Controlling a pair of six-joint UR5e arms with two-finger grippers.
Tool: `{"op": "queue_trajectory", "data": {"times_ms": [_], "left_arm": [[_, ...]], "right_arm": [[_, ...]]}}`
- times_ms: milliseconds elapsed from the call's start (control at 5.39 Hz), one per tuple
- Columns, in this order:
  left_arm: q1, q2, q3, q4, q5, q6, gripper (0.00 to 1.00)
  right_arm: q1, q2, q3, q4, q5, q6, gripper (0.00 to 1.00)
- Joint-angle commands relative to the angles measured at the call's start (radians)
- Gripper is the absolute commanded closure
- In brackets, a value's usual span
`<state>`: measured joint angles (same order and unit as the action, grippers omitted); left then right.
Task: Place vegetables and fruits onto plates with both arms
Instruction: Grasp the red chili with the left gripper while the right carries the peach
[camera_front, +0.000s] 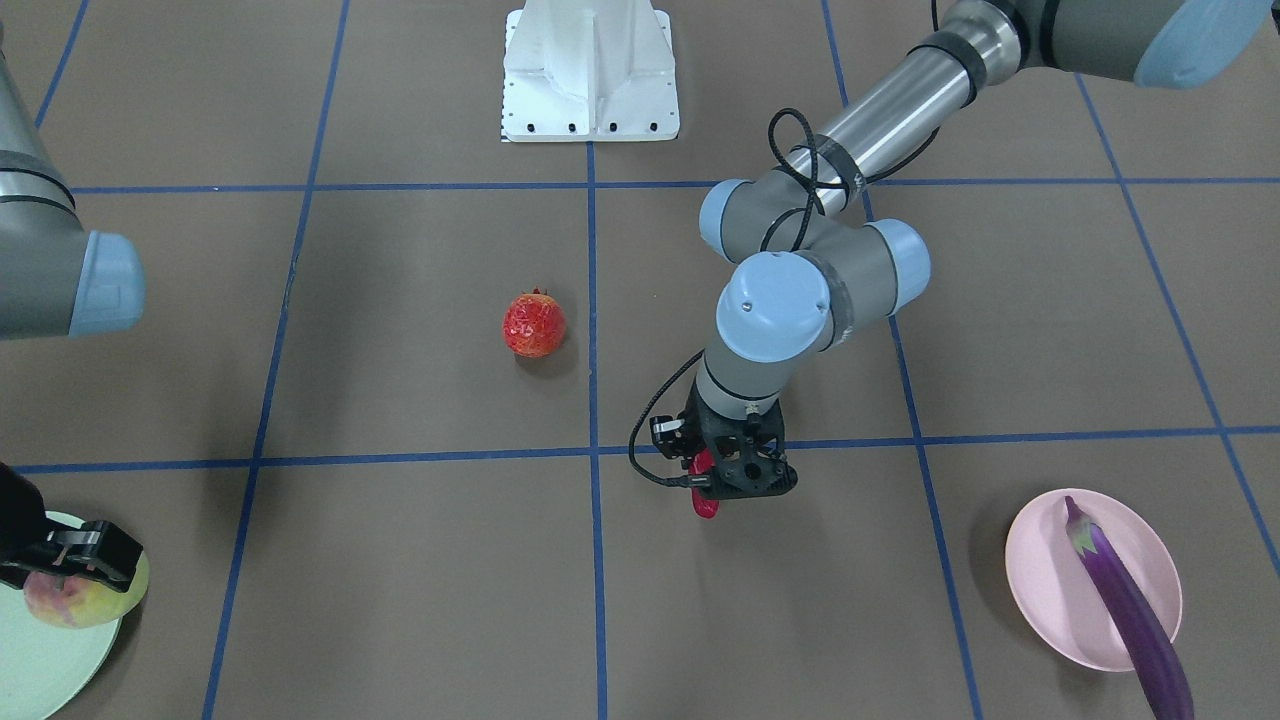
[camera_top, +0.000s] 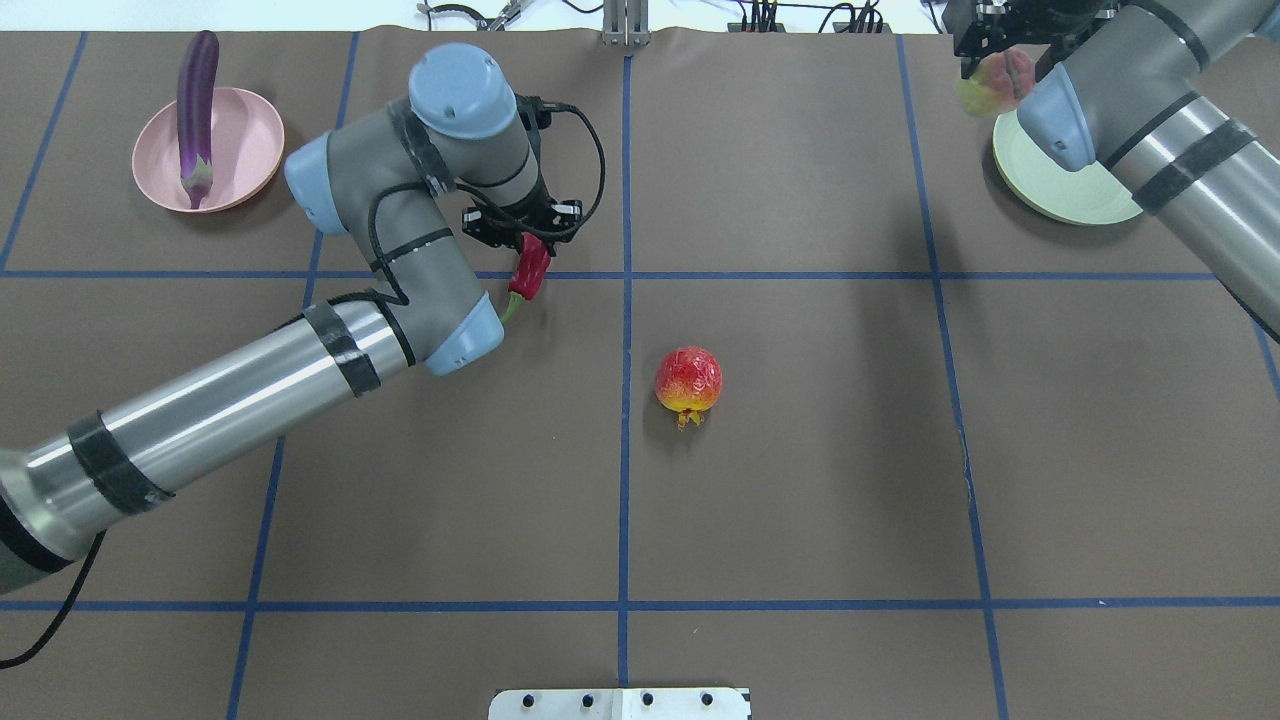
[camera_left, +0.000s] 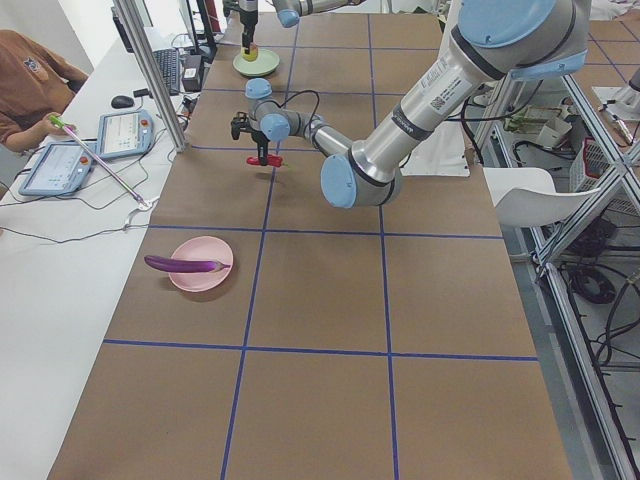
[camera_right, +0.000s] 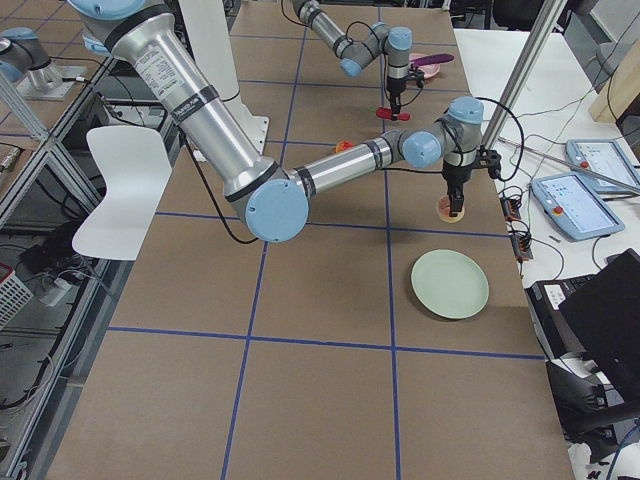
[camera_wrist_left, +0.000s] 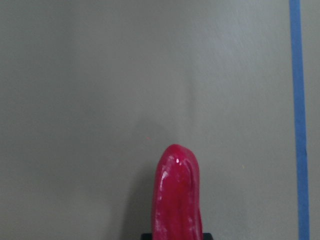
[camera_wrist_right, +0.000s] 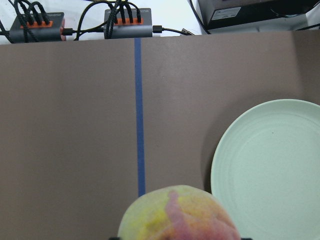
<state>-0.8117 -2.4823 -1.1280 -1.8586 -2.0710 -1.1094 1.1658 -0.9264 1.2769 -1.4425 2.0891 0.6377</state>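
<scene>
"Chili (camera_top: 530, 272) status?"

"Clamped in my left gripper (camera_top: 527, 240), hanging left of the table's (camera_top: 800, 500) centre. Right gripper (camera_top: 1000, 45) grips the peach (camera_top: 992, 85) just beside the mint plate (camera_top: 1060, 190), near the table's far right corner. Eggplant (camera_top: 197, 100) lies across the pink plate (camera_top: 245, 130), far left corner."

The left arm (camera_top: 200, 400) and right arm (camera_top: 1215, 215) are silver-grey tubes with light-blue joint caps, black bands and looping black cables; the white base block (camera_front: 590, 70) shows dark screws.

L jaws grip chili (camera_top: 530, 274); R jaws, peach (camera_top: 992, 84).
</scene>
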Motion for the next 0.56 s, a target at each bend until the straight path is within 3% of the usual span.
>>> {"op": "queue_trajectory", "data": {"times_ms": [0,186,371], "left_arm": [[-0.13,0.002,-0.009,0.089,-0.037,0.13,1.0],[-0.2,0.003,-0.004,0.152,-0.037,0.255,1.0],[-0.278,0.014,0.013,0.174,-0.037,0.384,1.0]], "right_arm": [[0.005,-0.046,-0.074,0.107,-0.064,-0.053,1.0],[0.009,-0.06,-0.173,0.229,-0.073,-0.067,1.0],[0.008,-0.075,-0.186,0.235,-0.086,-0.094,1.0]]}}
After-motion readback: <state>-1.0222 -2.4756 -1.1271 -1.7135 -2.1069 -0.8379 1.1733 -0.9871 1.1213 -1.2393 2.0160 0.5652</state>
